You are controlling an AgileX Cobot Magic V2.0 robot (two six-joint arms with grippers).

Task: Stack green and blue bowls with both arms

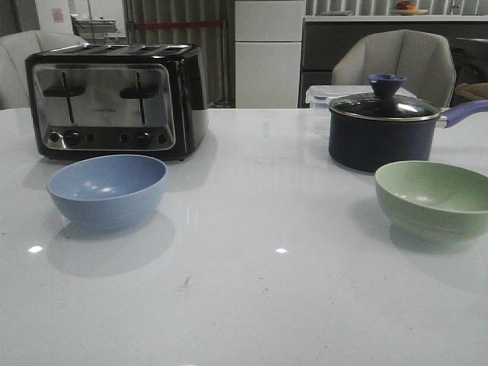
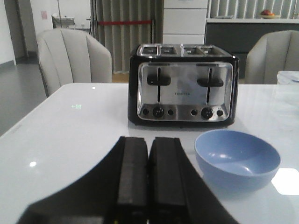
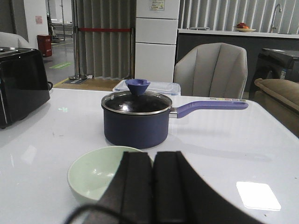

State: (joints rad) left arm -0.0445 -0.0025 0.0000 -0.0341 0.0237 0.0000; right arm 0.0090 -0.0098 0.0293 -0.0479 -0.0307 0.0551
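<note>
While poised low over the white bench (image 1: 244, 305), left claw (image 2: 148, 175) and right claw (image 3: 153, 186) both closed, gripping nothing; dusty-blue bowl (image 1: 107, 190) at nine o'clock, sage-green bowl (image 1: 433, 200) at three, both empty.

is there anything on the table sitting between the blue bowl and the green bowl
Nothing visible. The blue bowl and green bowl have bare table between them; the toaster and lidded pot stand farther back.

left gripper (image 2: 148, 179), right gripper (image 3: 152, 186): matte black, flat blocky fingers, flared base
</note>
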